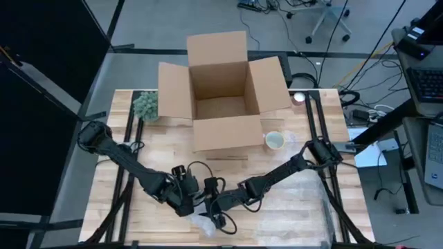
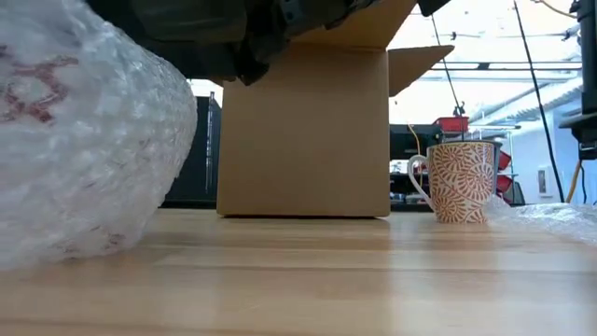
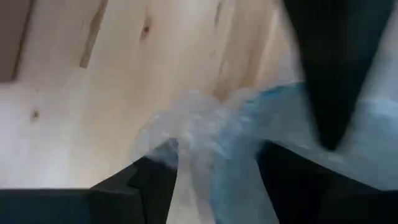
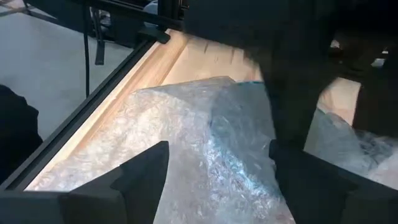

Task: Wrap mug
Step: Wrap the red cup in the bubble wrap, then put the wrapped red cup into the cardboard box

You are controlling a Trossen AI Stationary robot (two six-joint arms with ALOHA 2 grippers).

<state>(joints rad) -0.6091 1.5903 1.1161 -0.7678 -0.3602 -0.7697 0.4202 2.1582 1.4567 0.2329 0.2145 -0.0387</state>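
Lying between both arms' fingers, bubble wrap

An open cardboard box stands at the back middle of the wooden tabletop, its four flaps spread outward (the inside looks bare from above). Just left of the box, touching its left flap, sits a small green plant. A small round light lies near the back right corner. Beyond the tabletop, cables trail over the grey floor, an office chair base stands at the back, and a keyboard rests on a desk to the right.
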